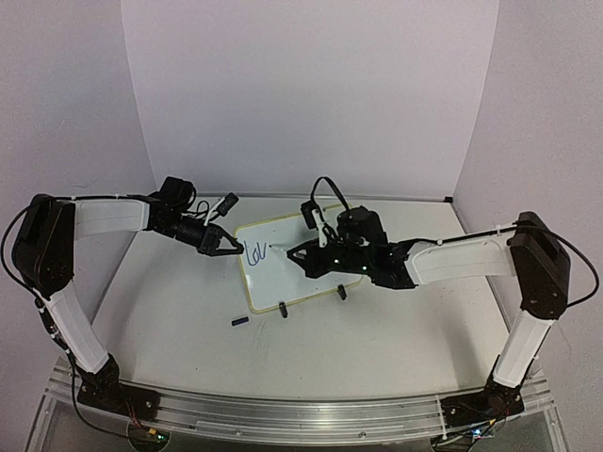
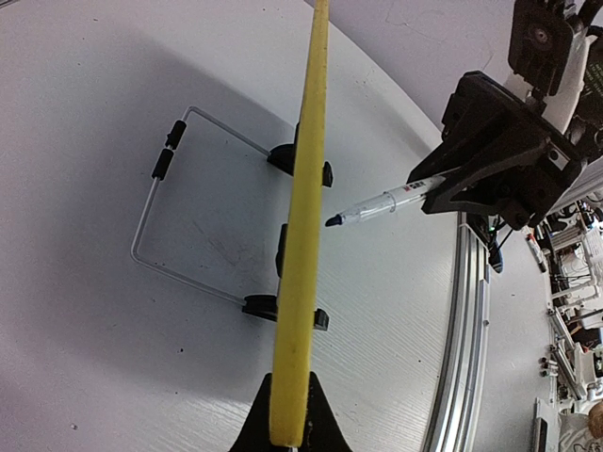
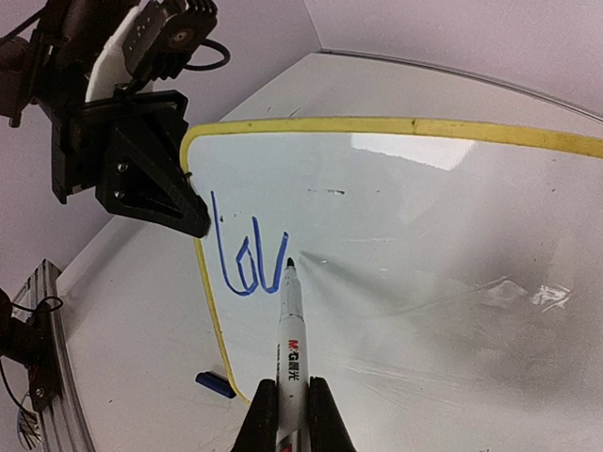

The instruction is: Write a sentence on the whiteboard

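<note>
White links (image 1: 108,215), black joints (image 1: 539,268), black cables (image 1: 325,186).

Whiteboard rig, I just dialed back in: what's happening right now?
The left hand is shut on the whiteboard at its left edge, steadying it on its wire stand. The right hand holds a marker, its tip beside the last stroke; I cannot tell if it touches. The blue writing reads about "lov", so the sentence is barely begun. A dark cap lies on the table.
</note>
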Controlling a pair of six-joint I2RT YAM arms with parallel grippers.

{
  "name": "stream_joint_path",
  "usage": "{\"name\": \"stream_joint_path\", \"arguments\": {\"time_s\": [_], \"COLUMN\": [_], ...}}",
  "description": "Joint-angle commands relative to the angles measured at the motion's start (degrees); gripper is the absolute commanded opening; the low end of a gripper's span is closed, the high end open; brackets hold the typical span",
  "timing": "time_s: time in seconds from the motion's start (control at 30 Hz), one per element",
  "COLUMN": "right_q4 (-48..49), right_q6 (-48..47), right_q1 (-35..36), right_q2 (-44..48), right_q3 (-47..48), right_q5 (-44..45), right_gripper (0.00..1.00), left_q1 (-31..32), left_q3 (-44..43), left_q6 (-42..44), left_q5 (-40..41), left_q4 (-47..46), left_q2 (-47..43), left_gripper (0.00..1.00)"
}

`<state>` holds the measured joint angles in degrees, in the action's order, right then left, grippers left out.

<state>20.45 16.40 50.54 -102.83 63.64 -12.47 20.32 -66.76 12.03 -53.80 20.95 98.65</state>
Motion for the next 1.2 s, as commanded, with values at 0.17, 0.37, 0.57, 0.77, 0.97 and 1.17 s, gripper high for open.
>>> {"name": "stream_joint_path", "arguments": {"time_s": [0.17, 0.37, 0.57, 0.77, 0.97, 1.17], "right_q4": [0.74, 0.66, 0.65, 0.65, 0.65, 0.65], "right_q6": [0.34, 0.65, 0.82, 0.69, 0.15, -0.40], "right_q1": [-0.36, -0.38, -0.55, -0.95, -1.03, -1.14], "right_q2": [-2.25, -1.12, 0.09, 1.17, 1.74, 1.11], "right_q3": [2.46, 1.05, -0.37, -0.79, -0.41, 0.87], "right_q5": [0.17, 2.75, 4.45, 5.51, 5.85, 5.06], "right_gripper": [0.00, 0.00, 0.00, 0.00, 0.00, 0.00], "left_q1": [0.52, 0.51, 0.53, 0.60, 0.60, 0.60], "left_q3": [-2.36, -2.32, -2.41, -2.38, -2.41, -2.46], "left_q6": [2.61, 2.71, 2.75, 2.82, 2.82, 2.87], "left_q5": [2.05, 2.21, 2.22, 2.25, 2.32, 2.31], "left_q4": [0.66, 0.75, 0.84, 0.78, 0.93, 0.93], "left_q2": [-0.15, -0.20, -0.29, -0.30, -0.30, -0.23], "left_gripper": [0.00, 0.00, 0.00, 0.00, 0.00, 0.00]}}
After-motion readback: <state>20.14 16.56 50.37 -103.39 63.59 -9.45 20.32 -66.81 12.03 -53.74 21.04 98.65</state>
